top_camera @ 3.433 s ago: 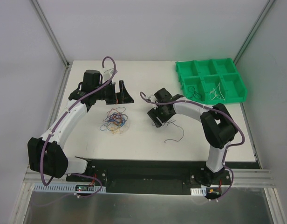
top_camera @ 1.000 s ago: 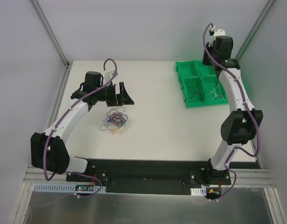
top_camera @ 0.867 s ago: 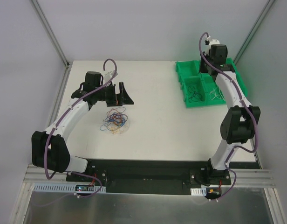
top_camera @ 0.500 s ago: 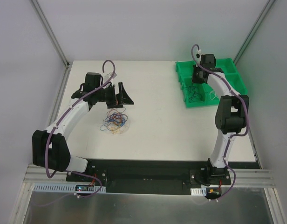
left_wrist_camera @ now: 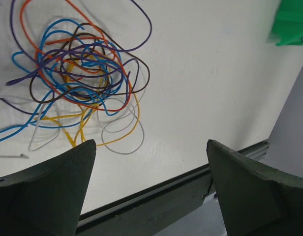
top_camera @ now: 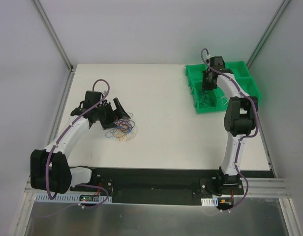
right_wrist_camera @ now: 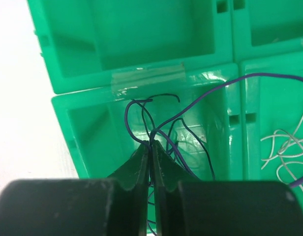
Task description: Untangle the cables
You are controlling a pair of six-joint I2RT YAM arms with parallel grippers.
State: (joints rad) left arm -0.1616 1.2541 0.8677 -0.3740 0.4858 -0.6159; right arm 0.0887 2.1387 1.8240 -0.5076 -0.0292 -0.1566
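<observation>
My right jaws pinch a thin purple wire over a compartment of the green tray, far right, where dark wires lie. My left jaws gape over the tangled cables on the counter. Sorting is underway; next I should release, then pick a loose strand.

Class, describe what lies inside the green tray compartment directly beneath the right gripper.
Thin dark wires, black and purple, lie looped in that compartment of the green tray. The right gripper, closed on one strand, is over the compartment.
</observation>
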